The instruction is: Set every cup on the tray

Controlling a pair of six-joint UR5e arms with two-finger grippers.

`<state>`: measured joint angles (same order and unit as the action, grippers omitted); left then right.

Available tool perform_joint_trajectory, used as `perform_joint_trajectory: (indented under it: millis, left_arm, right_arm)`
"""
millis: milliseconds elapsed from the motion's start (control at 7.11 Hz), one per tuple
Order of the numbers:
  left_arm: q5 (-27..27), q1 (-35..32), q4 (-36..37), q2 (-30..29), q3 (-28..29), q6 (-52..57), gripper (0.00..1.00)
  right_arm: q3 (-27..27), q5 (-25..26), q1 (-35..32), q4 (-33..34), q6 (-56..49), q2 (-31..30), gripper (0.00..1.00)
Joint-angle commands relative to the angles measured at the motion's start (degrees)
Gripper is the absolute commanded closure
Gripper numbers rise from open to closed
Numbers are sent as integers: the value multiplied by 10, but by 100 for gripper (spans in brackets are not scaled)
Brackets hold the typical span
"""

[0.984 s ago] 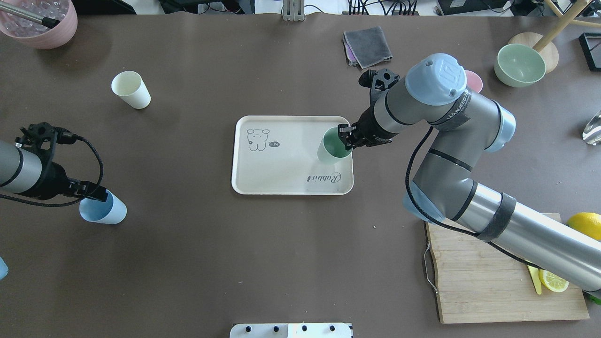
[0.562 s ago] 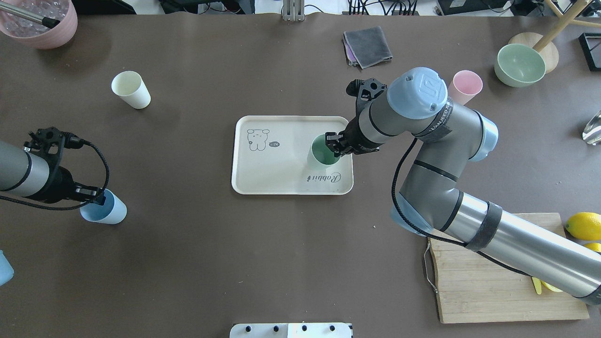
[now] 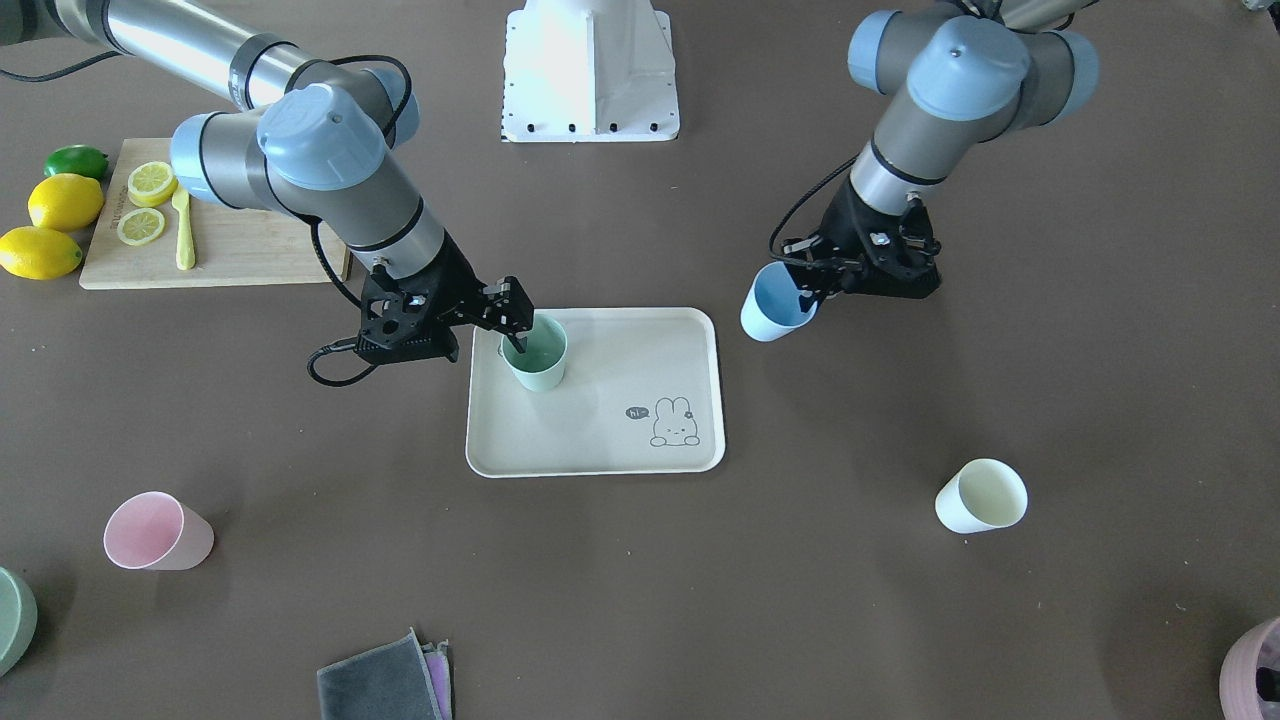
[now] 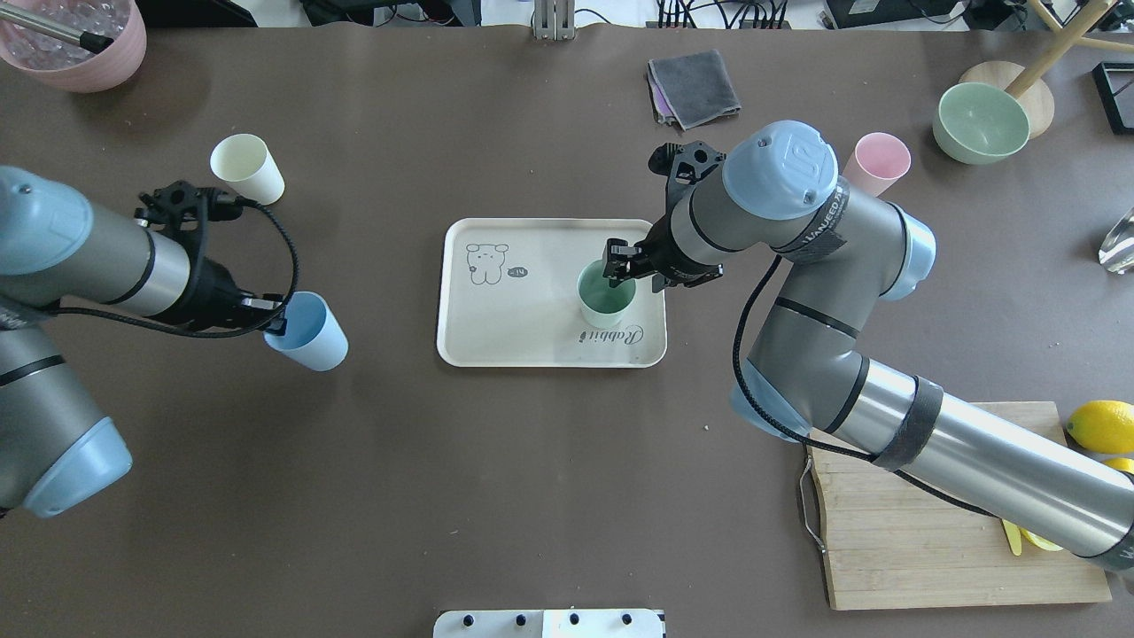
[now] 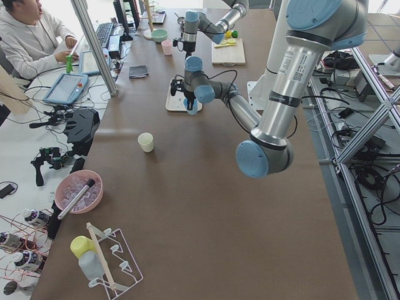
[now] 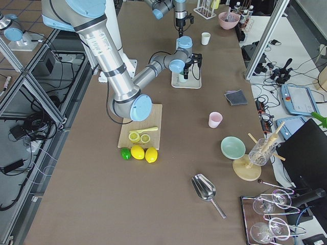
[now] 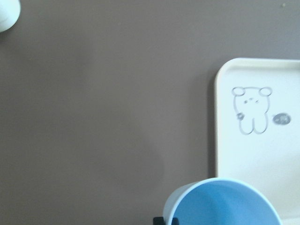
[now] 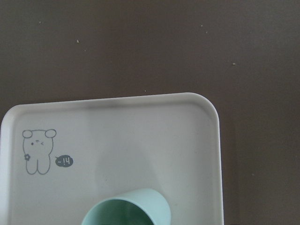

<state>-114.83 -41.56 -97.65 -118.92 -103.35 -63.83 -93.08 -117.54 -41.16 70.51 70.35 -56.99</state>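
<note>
Brown desk (image 4: 532, 496): left hand (image 4: 276, 321) pinches the apparently light, stiff blue cup (image 4: 314, 344) by its rim; right hand (image 4: 620, 270) has just released the green cup (image 4: 602, 308) on the tray (image 4: 523, 328).

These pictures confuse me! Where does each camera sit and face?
Front-facing: across the table, facing the robot; left arm, right arm.
Overhead: behind the robot, looking down; both arms.
Exterior left: table's end; left arm nearest.
Exterior right: opposite end; right arm nearest.
Left wrist: above the light blue cup.
Right wrist: above the pale green cup.
Both wrist views share the tray's bunny.
</note>
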Motion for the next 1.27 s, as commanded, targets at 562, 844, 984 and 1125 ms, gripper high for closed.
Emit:
perform_joint_trajectory:
  millis: [562, 844, 984, 1125]
  left_arm:
    - [71, 72, -36, -172, 205, -36, 100]
    - [74, 70, -34, -171, 201, -38, 3]
    - [74, 68, -33, -172, 200, -38, 3]
    - [76, 62, -32, -173, 197, -38, 3]
  right_arm:
    - [22, -105, -170, 13, -194, -112, 0]
    - [103, -108, -206, 10, -210, -102, 1]
    - [132, -108, -229, 11, -213, -102, 2]
    - [164, -107, -236, 10, -214, -85, 5]
